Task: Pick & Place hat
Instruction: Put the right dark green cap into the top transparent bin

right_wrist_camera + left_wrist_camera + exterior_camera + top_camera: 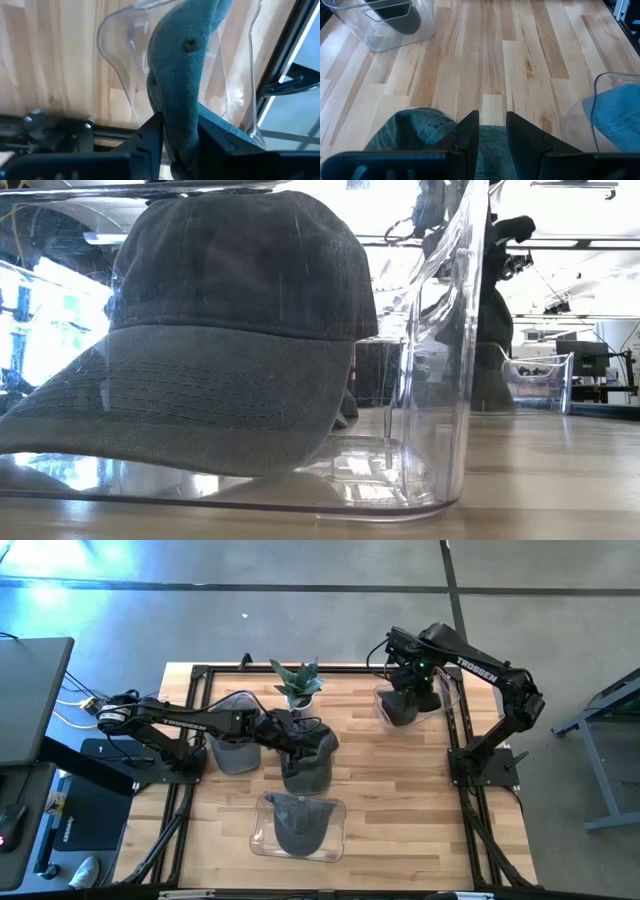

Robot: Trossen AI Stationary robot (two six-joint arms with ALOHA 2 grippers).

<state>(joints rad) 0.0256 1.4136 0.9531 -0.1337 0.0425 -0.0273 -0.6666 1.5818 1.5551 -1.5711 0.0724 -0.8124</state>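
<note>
The left claw (300, 740) hovers empty above a hat (306, 768) at mid-surface (400, 800), just below a potted plant (298, 685). The right claw (408, 690) grips another hat (182, 65), hanging over a clear bin (385, 705) at the far right corner. A third hat (220, 330) sits in the near bin (440, 380), and another hat lies by the left arm.

Baseball cap (230, 330): matt grey washed cotton, stitched brim. Bin (440, 380): clear glossy plastic. Surface (495, 60): smooth pale wood planks. Left hand (492, 137): matt black plastic.
</note>
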